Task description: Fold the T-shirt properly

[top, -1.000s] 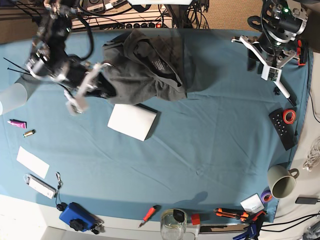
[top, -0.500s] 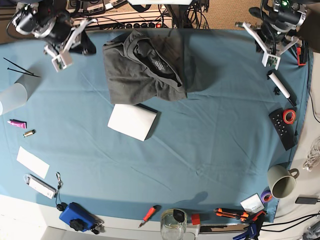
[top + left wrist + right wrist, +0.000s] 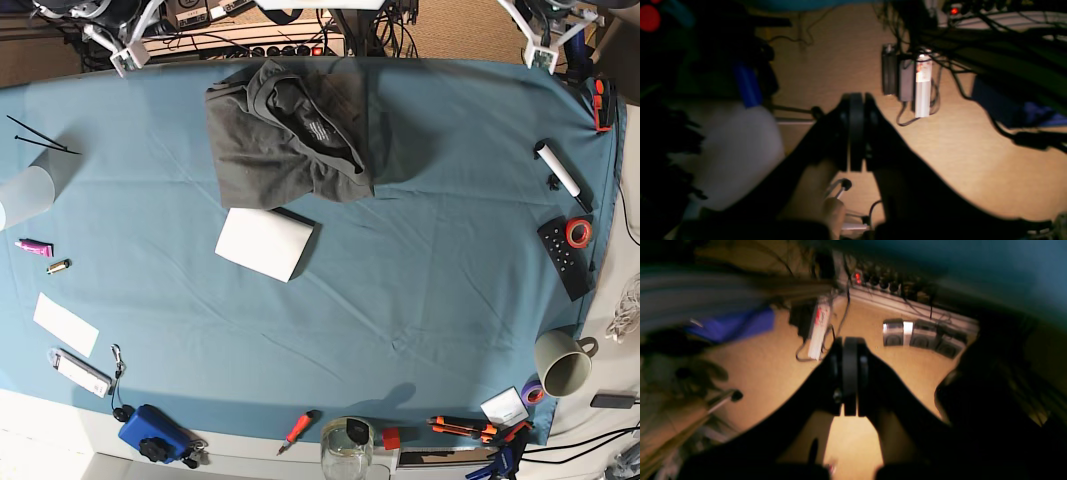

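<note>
**Both grippers pulled off the table, T-shirt lying in a heap at the far edge**

T-shirt [image 3: 295, 130]: dark grey-brown, bunched and partly folded over itself, on the blue table cloth [image 3: 420, 270] near the far edge, a little toward the right-arm side of centre. Collar with printed label turned up in the middle of the heap. Just below it, touching its near hem: a white sheet of paper [image 3: 264, 243], lying flat.

Left gripper [image 3: 856, 133]: jaws pressed fully together, nothing between them. Raised beyond the table edge, facing a brown floor with cables and a power strip. In the base view only its white camera mount and part of the wrist visible at the top corner.

Right gripper [image 3: 850, 376]: jaws closed flat against each other too, holding nothing. Also off the table, over the floor; blurred picture. White camera mount seen at the opposite top corner of the base view.

Elsewhere on the cloth, well apart from the shirt: a remote control [image 3: 565, 257], a white marker [image 3: 562, 175], a mug [image 3: 563, 362] at the near edge.
</note>
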Motion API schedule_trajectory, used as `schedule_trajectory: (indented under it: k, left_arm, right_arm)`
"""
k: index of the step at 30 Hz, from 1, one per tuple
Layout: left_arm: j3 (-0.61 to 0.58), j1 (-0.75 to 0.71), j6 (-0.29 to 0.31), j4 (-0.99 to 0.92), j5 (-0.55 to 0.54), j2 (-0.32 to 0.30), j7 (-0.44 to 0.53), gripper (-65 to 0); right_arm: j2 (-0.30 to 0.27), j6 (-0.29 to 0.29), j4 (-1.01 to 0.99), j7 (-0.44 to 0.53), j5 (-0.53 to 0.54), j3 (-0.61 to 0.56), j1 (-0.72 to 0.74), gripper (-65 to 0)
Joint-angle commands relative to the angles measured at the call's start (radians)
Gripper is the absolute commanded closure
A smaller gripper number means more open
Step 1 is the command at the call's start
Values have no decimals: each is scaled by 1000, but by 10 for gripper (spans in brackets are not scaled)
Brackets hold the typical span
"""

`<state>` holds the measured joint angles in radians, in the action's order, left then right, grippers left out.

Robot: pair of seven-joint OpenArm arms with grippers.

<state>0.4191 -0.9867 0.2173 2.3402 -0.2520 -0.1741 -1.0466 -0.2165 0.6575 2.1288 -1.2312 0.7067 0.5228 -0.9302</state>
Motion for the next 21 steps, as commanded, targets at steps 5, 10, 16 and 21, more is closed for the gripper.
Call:
schedule_trajectory:
  k: [5,10,16,21]
  left_arm:
    - [2,-13,14,-83,-3,0,34,0]
    - [2,-1,43,-293,-13,18,80,0]
    - [2,130,98,-621,-11,43,148,0]
    - [2,298,98,-910,76,40,223,0]
  right_arm:
    - [-11,41,-259,6,-35,-41,40,0]
    - [-14,41,-494,10,-55,-74,125,0]
    - [-19,41,-751,82,-171,-131,248,0]
    - [-58,41,-946,220,-285,-244,346,0]
